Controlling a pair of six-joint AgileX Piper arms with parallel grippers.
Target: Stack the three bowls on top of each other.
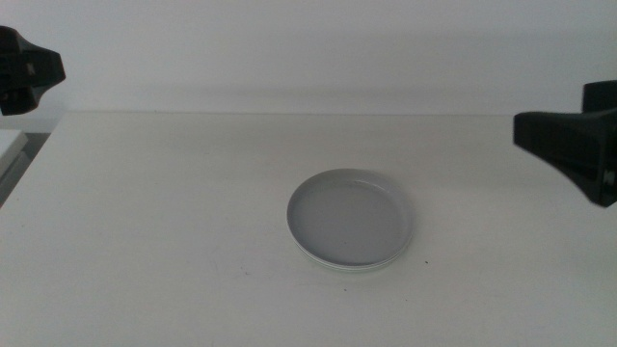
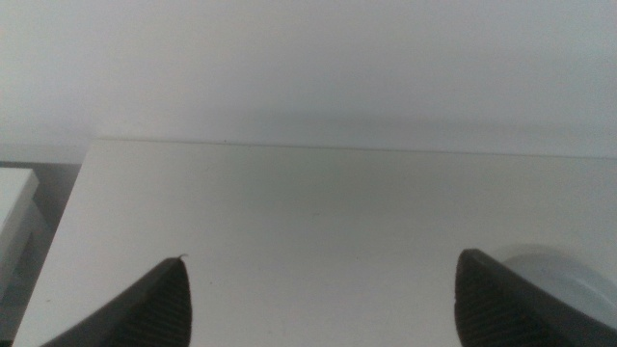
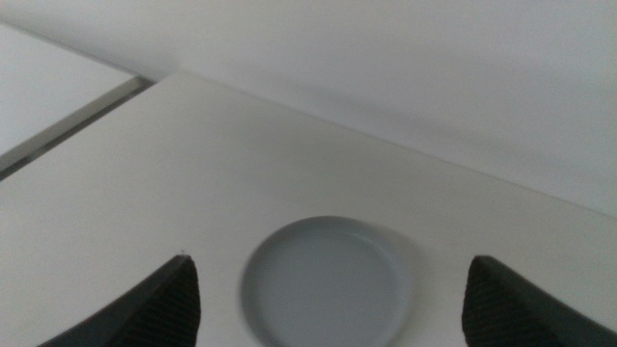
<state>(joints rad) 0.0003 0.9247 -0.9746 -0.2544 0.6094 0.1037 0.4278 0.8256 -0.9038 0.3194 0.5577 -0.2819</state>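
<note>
The bowls sit in one stack [image 1: 352, 220] at the table's middle. A light grey one lies on top, and thin white and pale green rims [image 1: 349, 267] peek out under its front edge. In the right wrist view the grey bowl [image 3: 328, 284] lies ahead of my right gripper [image 3: 330, 258], which is open, empty and raised off the table. My left gripper [image 2: 325, 256] is also open and empty, with the stack's edge [image 2: 574, 280] showing just past one jaw. Both arms hang back at the sides, the left arm [image 1: 27, 69] and the right arm [image 1: 574, 145], well apart from the stack.
The white table [image 1: 154, 222] runs back to a pale wall. Its left edge [image 1: 29, 159] drops to a gap, with a white surface [image 1: 8, 145] beyond it.
</note>
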